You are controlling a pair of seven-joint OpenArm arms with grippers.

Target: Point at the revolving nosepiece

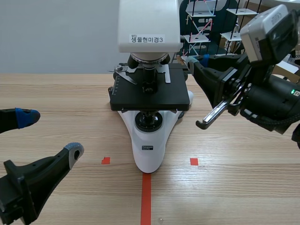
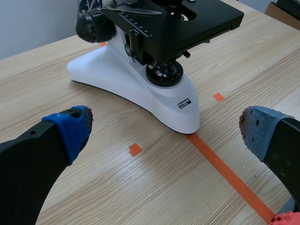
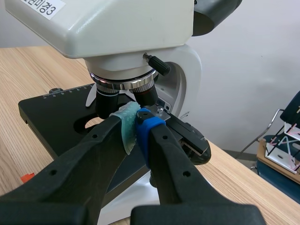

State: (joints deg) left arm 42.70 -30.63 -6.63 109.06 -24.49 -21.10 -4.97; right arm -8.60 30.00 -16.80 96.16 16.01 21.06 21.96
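The nosepiece point(image 3: 123, 83) sat under the microscope point(image 1: 149, 140) head, above the stage point(image 1: 150, 96). It was ahead of the right gripper point(image 3: 136, 123) at about 12 o'clock. That gripper's fingers were pressed together and empty, tips by the objectives, contact unclear. The left gripper point(image 1: 49, 135) hung wide open, empty. The nosepiece was probably rigid metal but free-turning, with fragile lenses, so only its ring should be touched.

Your scene camera is looking across the table point(image 1: 56, 103) from the robot's side, facing the microscope point(image 1: 147, 152) front-on. Your left wrist camera is looking down at its base point(image 2: 136, 91) from nearby, and the right one is sitting close under its head point(image 3: 108, 26); all three are sharing the stage point(image 1: 150, 96).
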